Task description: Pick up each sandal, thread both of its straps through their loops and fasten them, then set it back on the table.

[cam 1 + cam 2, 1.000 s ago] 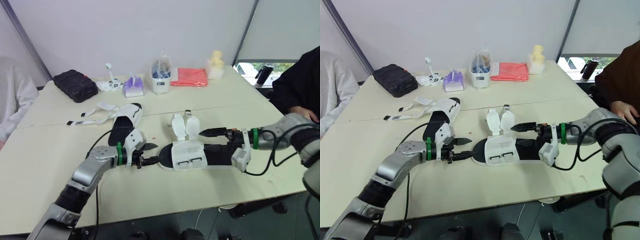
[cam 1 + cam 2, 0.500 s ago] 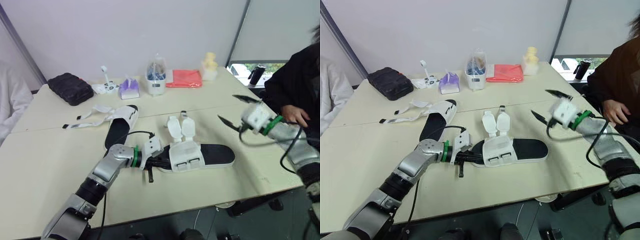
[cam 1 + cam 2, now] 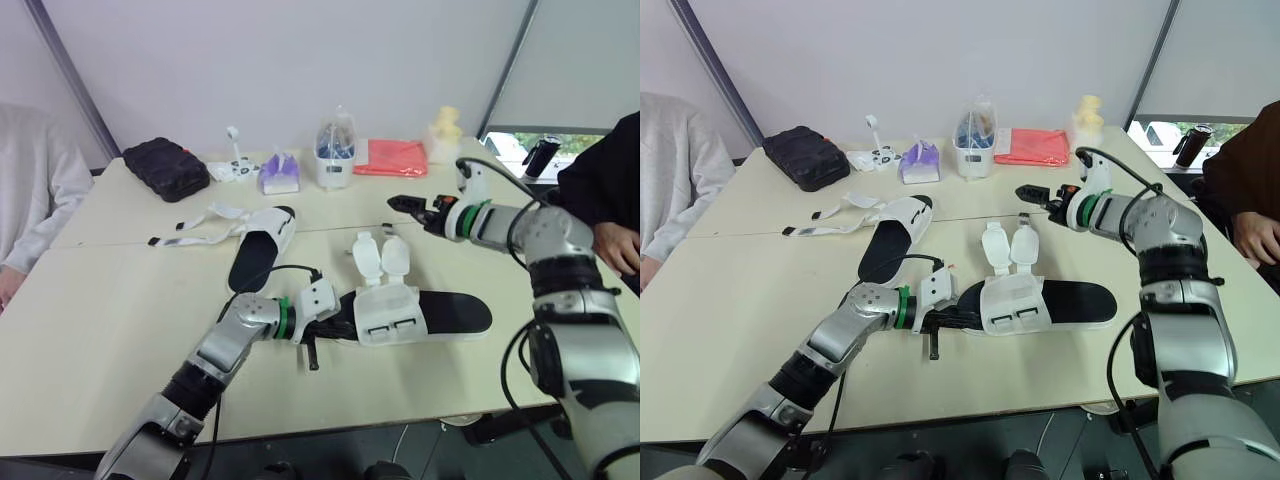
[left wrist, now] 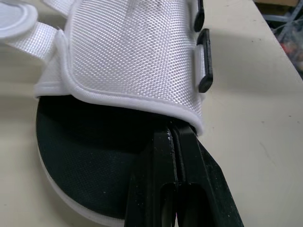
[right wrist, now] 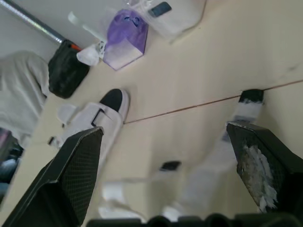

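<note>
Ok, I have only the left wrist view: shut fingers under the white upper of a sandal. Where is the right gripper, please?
Observer: The right gripper hovers open and empty above the table, beyond the loose straps of your sandal.
Operator: And the other sandal, where does it lie?
Observer: The second sandal lies flat on the table, on the robot's left and farther back, also unfastened.
</note>
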